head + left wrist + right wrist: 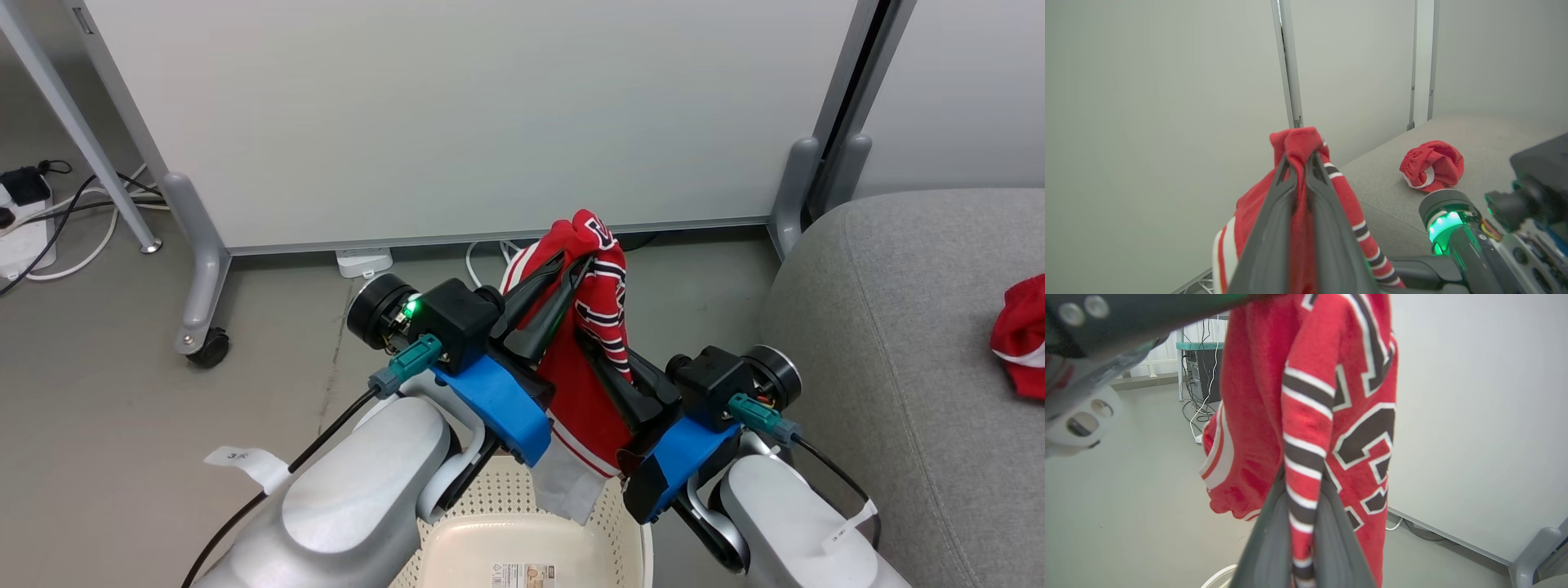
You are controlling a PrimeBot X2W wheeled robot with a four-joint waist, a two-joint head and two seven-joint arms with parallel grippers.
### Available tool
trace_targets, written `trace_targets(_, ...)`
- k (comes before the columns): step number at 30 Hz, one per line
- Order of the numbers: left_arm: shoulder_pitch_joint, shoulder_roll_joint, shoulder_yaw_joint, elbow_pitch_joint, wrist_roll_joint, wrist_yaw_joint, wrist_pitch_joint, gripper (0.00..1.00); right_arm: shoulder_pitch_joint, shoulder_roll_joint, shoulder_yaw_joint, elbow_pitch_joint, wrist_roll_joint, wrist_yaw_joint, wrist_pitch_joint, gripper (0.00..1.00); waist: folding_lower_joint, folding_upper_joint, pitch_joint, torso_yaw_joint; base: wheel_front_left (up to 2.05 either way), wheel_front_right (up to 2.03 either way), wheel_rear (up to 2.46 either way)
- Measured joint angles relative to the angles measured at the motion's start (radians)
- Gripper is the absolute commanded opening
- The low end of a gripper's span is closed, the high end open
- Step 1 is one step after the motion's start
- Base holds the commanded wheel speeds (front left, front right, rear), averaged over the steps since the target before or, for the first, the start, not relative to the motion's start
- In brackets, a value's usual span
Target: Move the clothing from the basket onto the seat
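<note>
The left claw (573,265) is pressed together on the top fold of a red garment (581,392). Its own wrist view shows red cloth bunched over the fingertips (1314,161). Below both claws, the head view has the basket (522,490), with the garment's white hem hanging over it. Lower on the garment, the right claw (584,333) pinches the striped trim, and its wrist view reveals dark-and-white lettering. Right of that claw, on the seat (890,327), lies a second red garment (1020,335), cut off in the head view and whole in the left wrist view.
</note>
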Motion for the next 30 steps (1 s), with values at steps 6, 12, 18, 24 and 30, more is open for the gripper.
trace_targets(6,0.0,0.001,-0.002,0.002,0.0,0.0,-0.003,0.0,0.001,0.001,-0.005,-0.003,-0.002,0.0,0.0,0.0,0.0,0.0,-0.001,-0.004,0.0,0.0,0.0)
trace_targets(12,-0.002,0.001,-0.005,0.004,-0.001,0.0,-0.005,0.0,0.003,0.002,-0.008,-0.01,-0.004,0.0,0.0,0.0,0.0,0.0,0.0,-0.005,0.0,0.0,0.0)
trace_targets(18,-0.004,0.001,-0.009,0.008,-0.002,0.0,-0.005,0.0,0.005,0.002,-0.01,-0.015,-0.006,0.0,0.0,0.0,0.0,0.0,0.0,-0.005,0.0,0.0,0.0)
trace_targets(24,-0.006,0.002,-0.012,0.011,-0.004,0.0,-0.008,0.0,0.005,0.002,-0.009,-0.018,-0.006,0.0,0.0,0.0,0.0,0.0,0.0,-0.004,0.0,0.0,0.0)
trace_targets(30,-0.009,0.004,-0.016,0.013,-0.007,0.001,-0.01,0.0,0.005,0.002,-0.009,-0.02,-0.006,0.0,0.0,0.0,0.0,0.0,0.0,-0.005,0.0,0.0,0.0)
